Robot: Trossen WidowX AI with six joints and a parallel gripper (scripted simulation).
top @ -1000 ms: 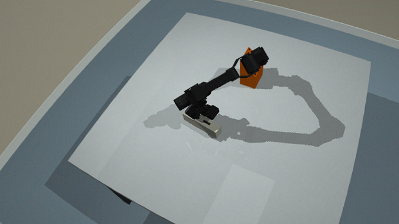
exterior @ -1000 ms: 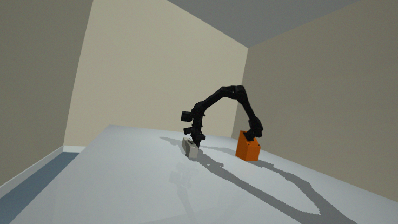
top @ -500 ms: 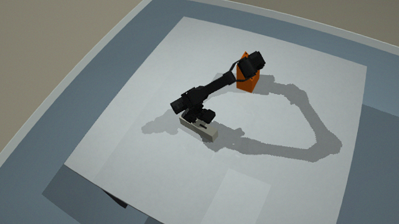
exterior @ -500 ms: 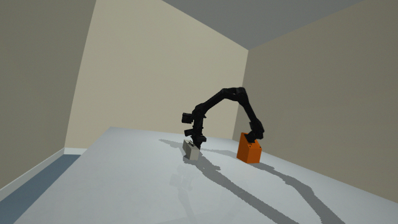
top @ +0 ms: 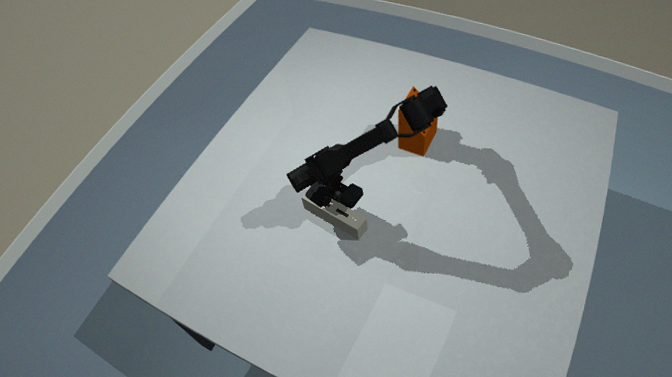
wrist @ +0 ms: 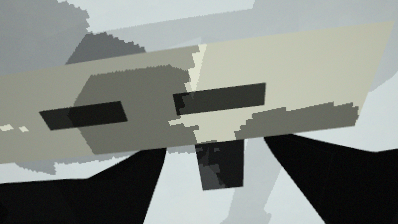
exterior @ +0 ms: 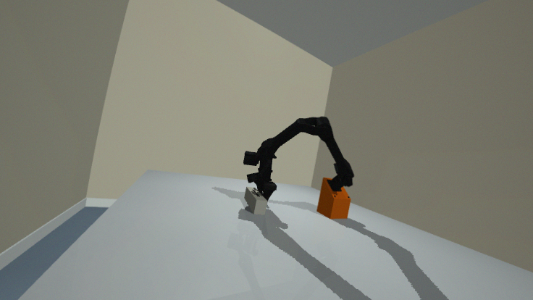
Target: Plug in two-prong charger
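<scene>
The beige power strip (top: 362,229) (exterior: 260,207) (wrist: 310,75) sits on the table, crossing the wrist view at a slight tilt. Two dark slots show on its face. The charger (wrist: 222,172) is a small dark block at the strip's lower edge in the wrist view, and that edge meets its upper end. Its prongs are hidden, so I cannot tell whether they are in an outlet. My gripper (exterior: 266,196) (wrist: 214,138) is open, with one finger on each side of the charger and gaps between. The arm hides the charger in the top and exterior views.
The orange block (top: 413,141) (exterior: 340,209) under the arm's base stands behind the strip. The arm arches from it to the strip. Arm shadows cross the white table (top: 250,296) (exterior: 148,242). The table's edges show in the top view.
</scene>
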